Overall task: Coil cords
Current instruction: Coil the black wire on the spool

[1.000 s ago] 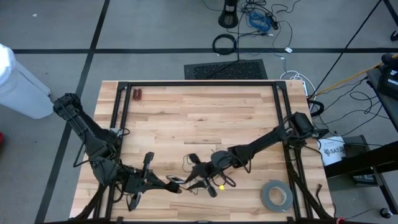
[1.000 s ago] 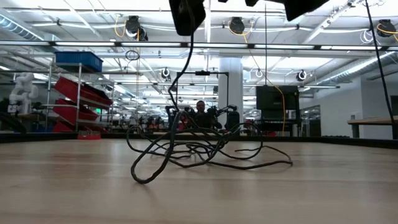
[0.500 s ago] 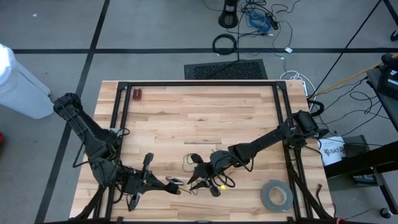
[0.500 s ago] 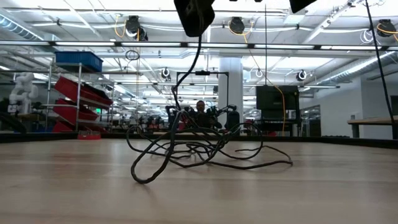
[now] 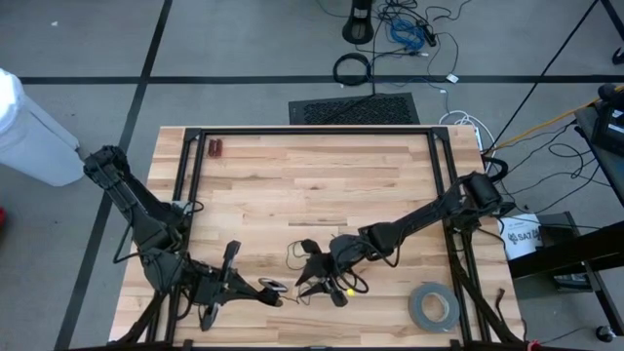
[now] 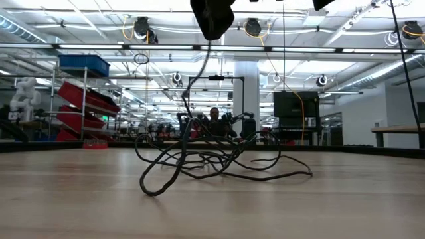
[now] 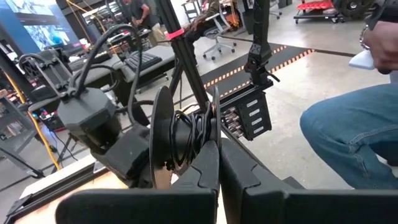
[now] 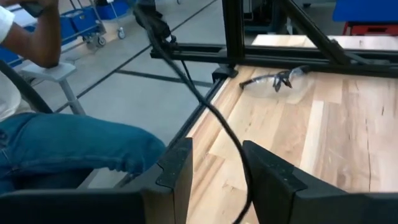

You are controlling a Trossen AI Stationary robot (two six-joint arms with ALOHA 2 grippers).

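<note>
The cord is a loose tangle of thin black strands [image 5: 327, 273] lying on the wooden table near its front middle, and it also shows in the low view [image 6: 212, 159]. One strand [image 6: 199, 73] rises from the tangle to my right gripper [image 6: 212, 16]. My right gripper [image 5: 312, 276] is open, and that strand [image 8: 211, 118] runs through the gap between its fingers [image 8: 214, 168]. My left gripper [image 5: 276, 292] is shut just to its left, its tips [image 7: 217, 149] right by a bunch of strands [image 7: 189, 134]. My left gripper is shut on the rim of a black spool wound with cord, roughly level and coming from the table's left. Its own fingers hide the place of contact. The strand leaves it clear of the table toward my right gripper. My right gripper has the strand in its gap; whether a finger [image 8: 267, 171] touches it I cannot tell.
A grey tape roll [image 5: 434, 305] lies at the near right. A small brown thing [image 5: 215, 148] sits at the far left corner. Clear safety glasses [image 8: 273, 79] lie by the black frame [image 5: 312, 132]. A seated person in jeans [image 8: 74, 149] is just off the table.
My right gripper has turned a little and shows slightly lower and farther right in the low view. The strand that rises to it has shifted with it. The tangle on the table has stayed where it was.
</note>
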